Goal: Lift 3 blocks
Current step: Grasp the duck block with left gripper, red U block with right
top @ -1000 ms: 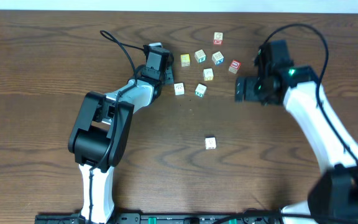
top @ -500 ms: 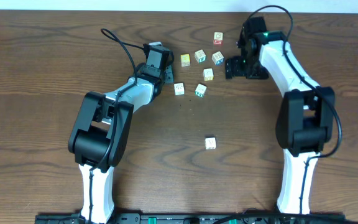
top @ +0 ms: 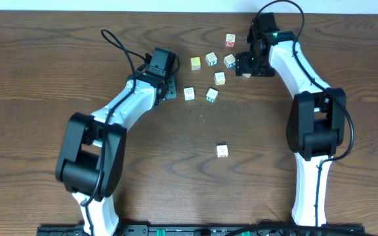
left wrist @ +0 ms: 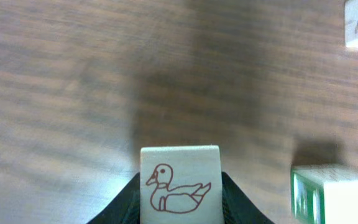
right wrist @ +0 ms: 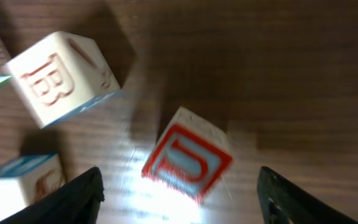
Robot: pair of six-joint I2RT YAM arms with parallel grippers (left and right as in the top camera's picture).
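Left gripper (left wrist: 180, 179) clamped on cream duck block (left wrist: 180, 194), a green-edged block (left wrist: 331, 198) near. Lifted off or not, can't tell. Right gripper (right wrist: 182, 199) open, astride the red block (right wrist: 188, 162) on the tabletop (right wrist: 291, 74). Red letter up, block skewed to the fingers. Next, I'd judge: close squarely, then raise.

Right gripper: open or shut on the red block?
Open. In the right wrist view the fingers of the right gripper stand wide either side of the red block, table showing in both gaps.
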